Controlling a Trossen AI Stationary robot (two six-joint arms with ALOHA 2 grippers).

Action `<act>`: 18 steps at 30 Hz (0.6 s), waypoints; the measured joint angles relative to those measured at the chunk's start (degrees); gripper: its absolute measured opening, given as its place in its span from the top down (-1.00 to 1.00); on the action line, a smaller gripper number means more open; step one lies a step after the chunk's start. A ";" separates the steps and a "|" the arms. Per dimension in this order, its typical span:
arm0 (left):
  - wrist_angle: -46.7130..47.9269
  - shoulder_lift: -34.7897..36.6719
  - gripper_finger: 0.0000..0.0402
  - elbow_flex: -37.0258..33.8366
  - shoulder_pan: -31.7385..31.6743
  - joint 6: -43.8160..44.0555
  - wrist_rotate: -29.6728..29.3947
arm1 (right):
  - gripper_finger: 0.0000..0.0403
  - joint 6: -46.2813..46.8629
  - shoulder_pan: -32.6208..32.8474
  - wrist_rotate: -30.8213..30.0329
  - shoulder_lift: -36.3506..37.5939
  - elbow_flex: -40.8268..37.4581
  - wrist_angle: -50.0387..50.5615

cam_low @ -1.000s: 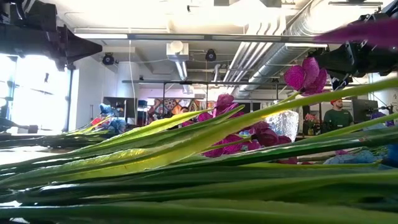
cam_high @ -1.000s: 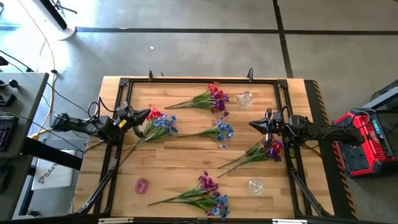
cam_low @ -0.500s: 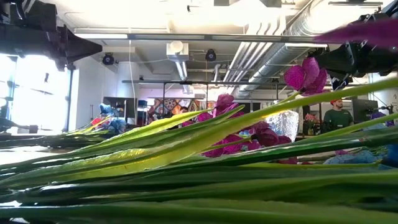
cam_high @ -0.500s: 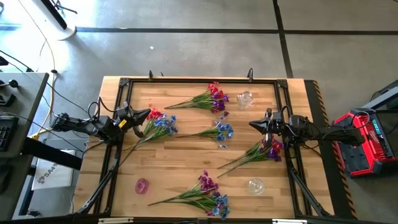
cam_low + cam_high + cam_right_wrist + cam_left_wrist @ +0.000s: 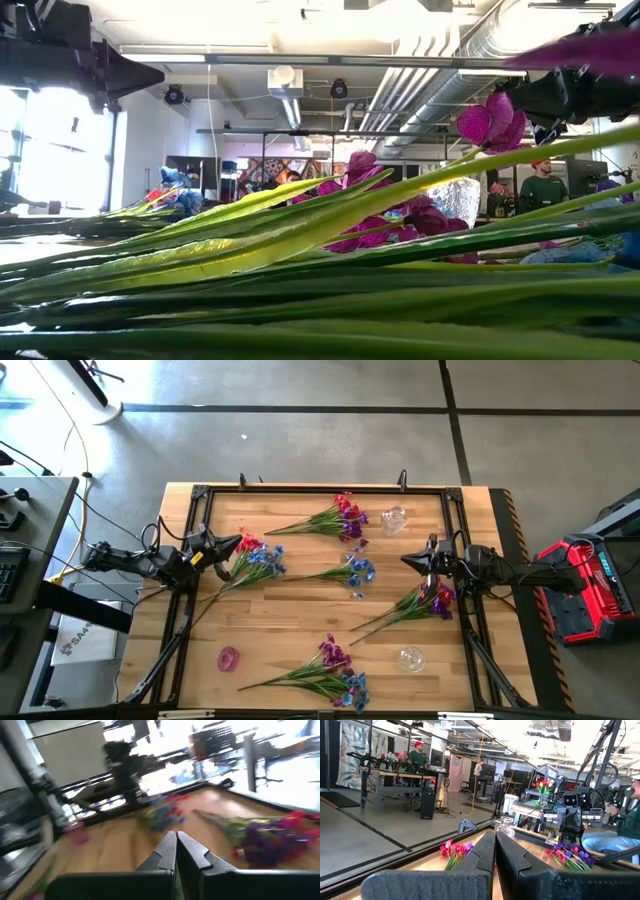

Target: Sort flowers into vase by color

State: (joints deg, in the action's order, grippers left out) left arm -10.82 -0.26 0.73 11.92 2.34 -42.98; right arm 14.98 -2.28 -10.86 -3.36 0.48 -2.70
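Several flower sprays lie flat on the wooden table. A red and purple spray [image 5: 338, 518] is at the far side, a blue one [image 5: 352, 571] in the middle, and a red and blue one [image 5: 255, 558] at the left. A red and purple one [image 5: 428, 601] is at the right, and a purple and blue one [image 5: 335, 668] at the near edge. A clear vase [image 5: 394, 518] stands at the far side, another clear vase [image 5: 411, 657] at the near right, and a pink vase [image 5: 229, 658] at the near left. My left gripper [image 5: 236, 543] is shut and raised beside the red and blue spray. My right gripper [image 5: 408, 558] is shut and raised above the red and purple spray at the right.
A black frame [image 5: 320, 490] runs around the table's edges. Bare wood lies between the sprays at the middle left [image 5: 270, 620]. In the low view, green stems [image 5: 300, 290] fill the foreground. People and benches show in the room beyond the table.
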 joint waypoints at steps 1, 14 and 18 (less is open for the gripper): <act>-0.15 0.00 1.00 -0.01 0.00 -0.13 -0.02 | 1.00 0.21 -0.05 -2.77 0.00 0.00 -0.58; 0.32 -0.07 1.00 0.00 0.00 -4.56 0.53 | 1.00 26.20 -0.07 -23.32 -2.90 0.01 -3.58; 0.23 -0.45 1.00 -0.02 -0.02 -4.54 5.84 | 1.00 28.66 -0.07 -21.61 -6.48 -0.01 -4.44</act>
State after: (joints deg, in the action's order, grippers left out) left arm -10.60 -0.71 0.71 11.90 -2.21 -37.14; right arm 43.64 -2.35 -32.47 -9.83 0.47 -7.14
